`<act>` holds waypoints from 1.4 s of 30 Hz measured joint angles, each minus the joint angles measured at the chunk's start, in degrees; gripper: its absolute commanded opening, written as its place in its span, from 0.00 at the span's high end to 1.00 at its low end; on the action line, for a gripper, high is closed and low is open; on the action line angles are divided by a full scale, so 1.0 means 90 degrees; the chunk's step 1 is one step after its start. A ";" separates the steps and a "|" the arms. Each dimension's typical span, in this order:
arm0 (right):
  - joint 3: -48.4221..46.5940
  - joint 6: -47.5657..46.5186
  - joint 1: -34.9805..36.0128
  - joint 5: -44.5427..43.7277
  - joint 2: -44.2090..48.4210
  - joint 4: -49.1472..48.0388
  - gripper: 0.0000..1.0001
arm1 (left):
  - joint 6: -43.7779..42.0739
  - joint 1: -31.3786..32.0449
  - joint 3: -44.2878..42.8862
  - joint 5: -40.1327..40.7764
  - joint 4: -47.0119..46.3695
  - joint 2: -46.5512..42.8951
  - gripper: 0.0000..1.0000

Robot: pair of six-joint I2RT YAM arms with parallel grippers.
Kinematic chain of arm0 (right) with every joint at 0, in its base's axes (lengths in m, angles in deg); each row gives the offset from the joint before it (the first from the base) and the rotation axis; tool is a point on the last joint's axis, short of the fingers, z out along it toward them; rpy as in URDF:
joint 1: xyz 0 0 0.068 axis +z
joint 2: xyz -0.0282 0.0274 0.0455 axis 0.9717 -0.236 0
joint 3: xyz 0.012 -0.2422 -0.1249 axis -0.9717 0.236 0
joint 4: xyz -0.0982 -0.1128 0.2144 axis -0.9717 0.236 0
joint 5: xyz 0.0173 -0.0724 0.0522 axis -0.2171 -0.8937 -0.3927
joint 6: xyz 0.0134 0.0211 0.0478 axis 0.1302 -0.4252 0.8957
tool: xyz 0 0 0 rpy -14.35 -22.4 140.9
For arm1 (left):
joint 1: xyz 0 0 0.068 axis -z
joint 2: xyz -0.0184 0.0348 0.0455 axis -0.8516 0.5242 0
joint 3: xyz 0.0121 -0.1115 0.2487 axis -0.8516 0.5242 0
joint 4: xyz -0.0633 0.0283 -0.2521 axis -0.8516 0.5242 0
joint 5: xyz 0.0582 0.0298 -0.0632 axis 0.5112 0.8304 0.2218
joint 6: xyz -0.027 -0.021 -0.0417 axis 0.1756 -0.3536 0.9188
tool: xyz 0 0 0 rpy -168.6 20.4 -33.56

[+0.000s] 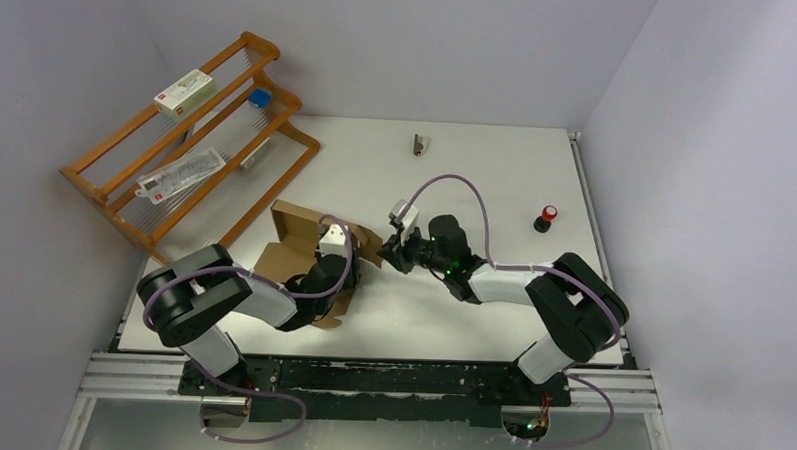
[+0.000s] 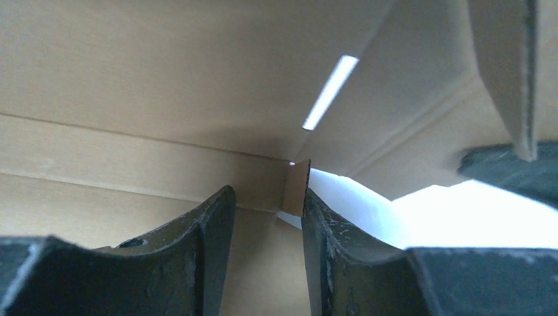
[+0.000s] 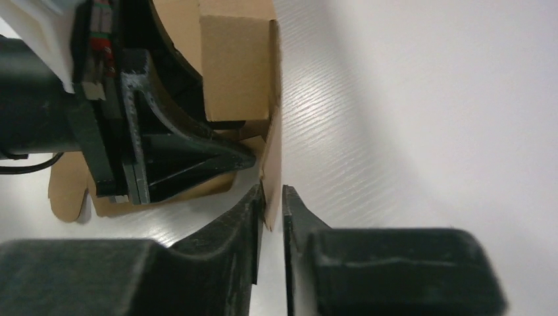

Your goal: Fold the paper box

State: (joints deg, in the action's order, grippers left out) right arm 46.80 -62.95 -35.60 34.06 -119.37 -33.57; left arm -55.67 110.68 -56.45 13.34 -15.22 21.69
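Note:
The paper box (image 1: pixel 294 236) is brown cardboard, partly folded, with walls and flaps standing up, left of the table's middle. My left gripper (image 1: pixel 339 251) reaches inside it. In the left wrist view that gripper (image 2: pixel 266 192) is open over the box floor (image 2: pixel 131 79). A small upright tab (image 2: pixel 297 187) stands against its right fingertip. My right gripper (image 1: pixel 392 247) is at the box's right flap. In the right wrist view its jaws (image 3: pixel 273 194) stand narrowly open around the flap's lower corner (image 3: pixel 271 164). The left finger touches the flap, and a sliver of gap shows at the right finger.
A wooden rack (image 1: pixel 187 148) at the back left holds a white carton with red print (image 1: pixel 184 90) and flat packets (image 1: pixel 181 175). A small dark object (image 1: pixel 418 144) lies at the back. A red-topped black knob (image 1: pixel 546 218) stands at the right. White table (image 1: pixel 476 178) lies beyond.

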 measured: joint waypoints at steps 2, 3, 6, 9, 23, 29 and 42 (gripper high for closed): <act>0.0000 0.0012 -0.0068 0.0073 0.0192 0.0138 0.72 | -0.0002 -0.0015 0.0036 -0.0107 -0.0010 0.0022 0.54; 0.0000 0.0010 -0.0126 0.0109 0.0313 0.0209 0.70 | -0.0002 -0.0017 0.0056 -0.0138 -0.0046 0.0032 0.54; -0.0002 -0.0005 -0.0335 0.0270 0.0729 0.0461 0.66 | -0.0005 -0.0034 0.0095 -0.0238 -0.0136 0.0034 0.55; -0.0068 -0.0049 -0.0517 0.0495 0.1039 0.0750 0.66 | -0.0005 -0.0061 0.0151 -0.0313 -0.0238 0.0034 0.56; -0.0792 -0.0464 -0.0845 0.0486 0.0221 0.1345 0.67 | -0.0027 -0.0219 0.0223 -0.0753 -0.0627 0.0155 0.60; -0.0884 -0.0493 -0.0590 0.0947 -0.0342 0.1331 0.64 | -0.0024 -0.0243 0.0223 -0.0891 -0.0699 0.0192 0.61; -0.0816 -0.0022 -0.0357 0.1683 -0.0726 0.0447 0.56 | -0.0024 -0.0260 0.0221 -0.1081 -0.0923 0.0323 0.63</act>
State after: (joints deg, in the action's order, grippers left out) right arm 39.46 -63.15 -38.81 49.21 -125.91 -29.55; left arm -55.88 108.34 -54.46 3.61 -23.52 24.60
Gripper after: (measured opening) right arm 0.423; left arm 0.370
